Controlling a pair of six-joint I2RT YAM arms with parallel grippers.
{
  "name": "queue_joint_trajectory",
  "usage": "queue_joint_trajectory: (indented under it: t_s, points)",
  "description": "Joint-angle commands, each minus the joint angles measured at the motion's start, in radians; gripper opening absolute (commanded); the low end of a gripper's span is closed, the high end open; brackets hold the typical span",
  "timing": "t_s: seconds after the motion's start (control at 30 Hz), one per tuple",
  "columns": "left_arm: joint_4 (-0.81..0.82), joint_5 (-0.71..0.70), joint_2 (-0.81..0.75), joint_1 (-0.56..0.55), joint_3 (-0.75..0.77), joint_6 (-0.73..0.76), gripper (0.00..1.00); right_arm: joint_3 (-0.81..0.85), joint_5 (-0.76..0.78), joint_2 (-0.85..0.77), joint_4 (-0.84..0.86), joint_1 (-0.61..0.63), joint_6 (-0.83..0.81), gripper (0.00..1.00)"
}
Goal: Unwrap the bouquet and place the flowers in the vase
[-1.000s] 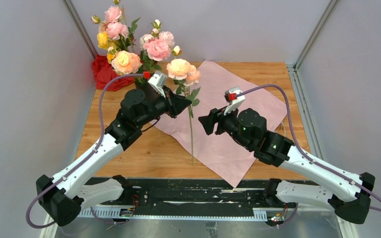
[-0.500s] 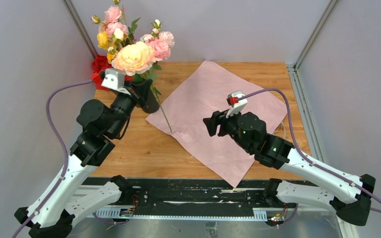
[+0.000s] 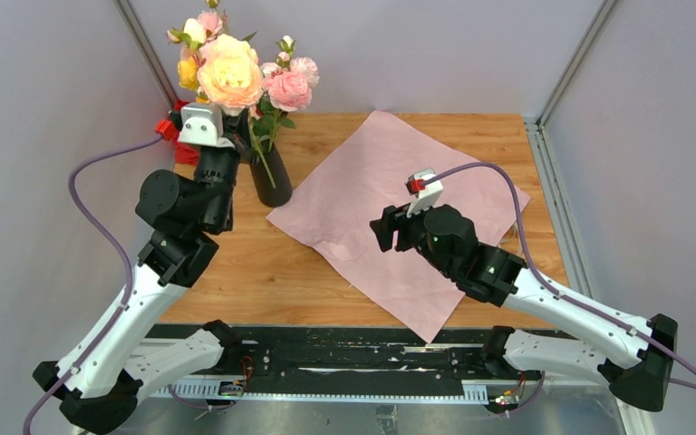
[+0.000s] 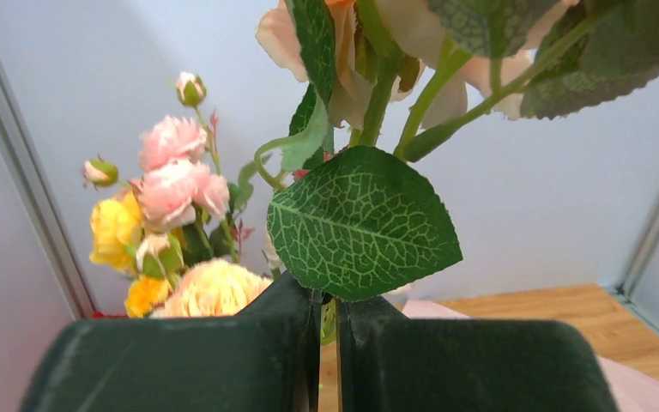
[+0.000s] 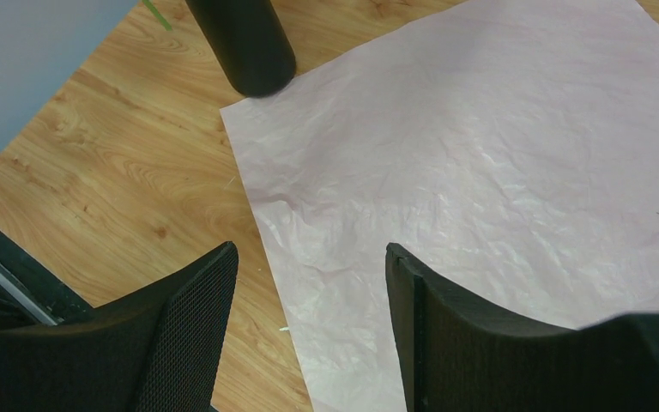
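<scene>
The left tool [image 3: 238, 147], pinching the peach rose [image 3: 229, 72], is now off the pink paper [image 3: 399, 208], the vase [image 3: 269, 177] just beside it.

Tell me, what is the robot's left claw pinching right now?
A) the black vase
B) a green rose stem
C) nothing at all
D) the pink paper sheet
B: the left wrist view shows the left gripper shut on a thin green stem just beneath a big leaf, with a peach rose above.
</scene>
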Motion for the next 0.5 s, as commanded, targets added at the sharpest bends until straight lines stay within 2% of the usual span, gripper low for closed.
queue_joint_trajectory:
  t_s: [0.0,0.47]
  points:
    - [0.089,-0.026,0.058,0.002,0.116,0.107,0.00,-0.023,-0.012,-0.016,0.012,-0.025,-0.021,0.67]
    - [0.138,-0.052,0.187,0.004,0.232,0.219,0.00,-0.035,-0.034,-0.010,0.013,-0.063,-0.029,0.67]
